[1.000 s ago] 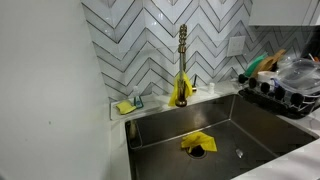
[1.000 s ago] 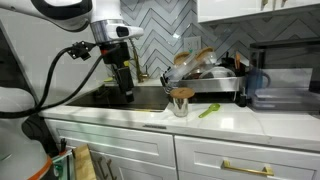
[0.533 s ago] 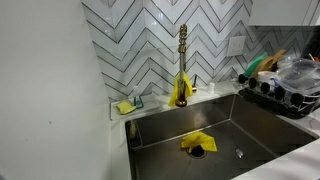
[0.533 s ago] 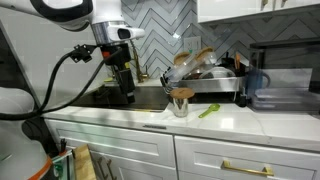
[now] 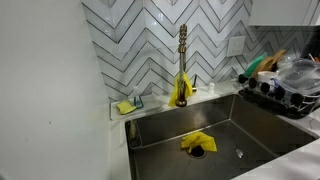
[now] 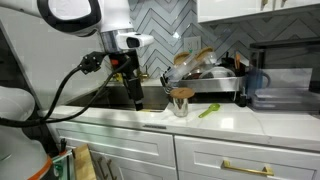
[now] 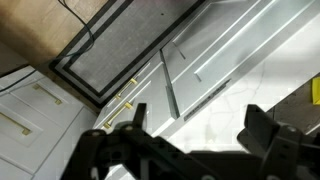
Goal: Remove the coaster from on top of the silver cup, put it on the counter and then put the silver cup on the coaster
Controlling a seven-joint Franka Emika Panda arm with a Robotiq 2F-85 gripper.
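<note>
The silver cup (image 6: pixel 180 104) stands on the white counter (image 6: pixel 232 122) just right of the sink, with the brown coaster (image 6: pixel 180 92) lying on its top. My gripper (image 6: pixel 137 97) hangs over the counter's front edge by the sink, a little to the left of the cup and apart from it. In the wrist view my gripper (image 7: pixel 197 112) is open and empty, with white counter (image 7: pixel 232 88) showing between the fingers. The cup and coaster do not show in the wrist view, nor in the exterior view that looks into the sink.
A green utensil (image 6: pixel 207 110) lies right of the cup. A loaded dish rack (image 6: pixel 205 74) stands behind it, and a dark appliance (image 6: pixel 282 88) stands at the far right. The steel sink (image 5: pixel 215 130) holds a yellow cloth (image 5: pixel 197 143) and has a gold faucet (image 5: pixel 182 60).
My gripper has barely moved, staying a little to the left of the cup. The cup and coaster have not moved.
</note>
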